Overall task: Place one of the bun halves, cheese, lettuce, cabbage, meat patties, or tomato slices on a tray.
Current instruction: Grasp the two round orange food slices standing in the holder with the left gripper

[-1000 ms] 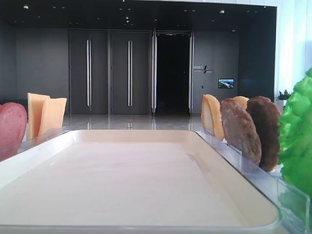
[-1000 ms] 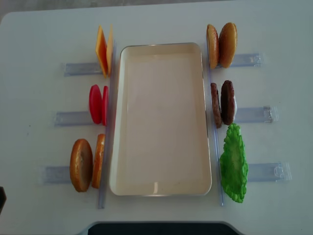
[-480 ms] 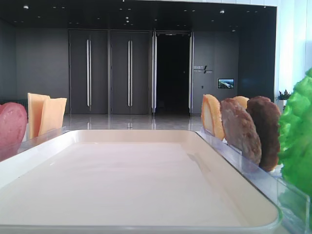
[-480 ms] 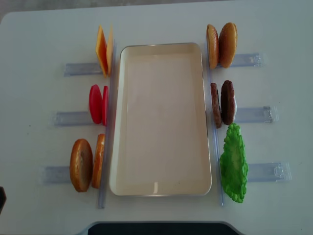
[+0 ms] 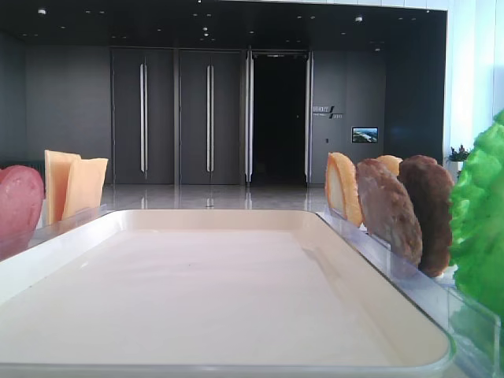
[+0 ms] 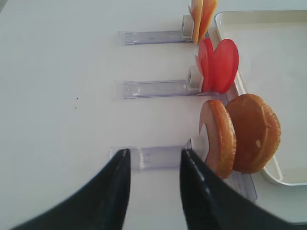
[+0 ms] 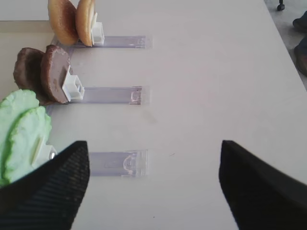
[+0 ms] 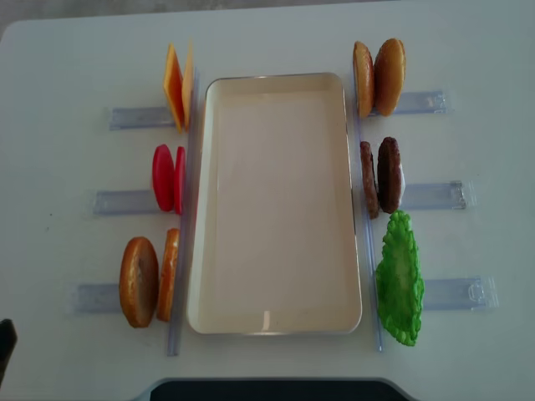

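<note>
The cream tray [image 8: 276,200] lies in the middle of the white table with nothing on it. Left of it stand cheese [image 8: 174,86], tomato slices [image 8: 163,177] and two bun halves [image 8: 139,281]. Right of it stand two more bun halves [image 8: 389,77], two meat patties [image 8: 389,174] and lettuce [image 8: 399,278]. My left gripper [image 6: 155,153] is open and holds nothing; it hovers over a clear rack just left of the near bun halves [image 6: 220,139]. My right gripper [image 7: 153,143] is wide open over bare table, right of the lettuce [image 7: 21,134]. No cabbage shows.
Each food pair stands upright in a clear plastic rack [image 8: 125,202] that sticks out sideways from the tray. A dark tip of the left arm [image 8: 5,342] shows at the overhead view's bottom-left edge. A dark base edge [image 8: 267,388] runs along the table's near side.
The dark tip of the left arm at the overhead view's bottom-left edge shows slightly more than before. The tray and all the food have not moved.
</note>
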